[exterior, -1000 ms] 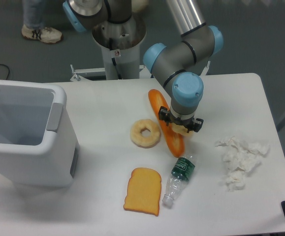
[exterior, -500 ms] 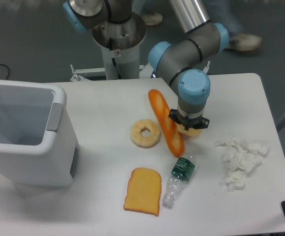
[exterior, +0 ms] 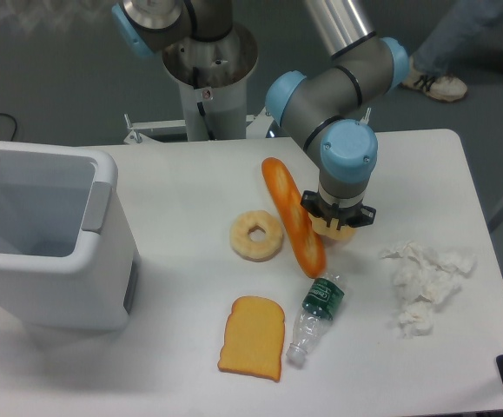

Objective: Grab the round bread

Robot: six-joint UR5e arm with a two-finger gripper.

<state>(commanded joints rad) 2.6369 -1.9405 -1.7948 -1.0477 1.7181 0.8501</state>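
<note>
Only a pale-yellow sliver of the round bread [exterior: 333,234] shows, just right of the long orange baguette [exterior: 291,215]. The rest of the bun is hidden under the arm's blue wrist. My gripper [exterior: 337,218] points straight down over the bun, its black fingers [exterior: 307,202] spread to either side of it. The jaws look open, and I cannot see them pressing on the bread.
A pale ring-shaped bread [exterior: 256,235] lies left of the baguette. A toast slice [exterior: 253,337] and a plastic bottle [exterior: 315,308] lie toward the front. Crumpled tissues [exterior: 423,282] sit at the right and a white bin [exterior: 51,278] at the left. A person's legs pass behind the table.
The gripper has shifted right, off the baguette, and now sits over the round bread. The objects on the table have not moved.
</note>
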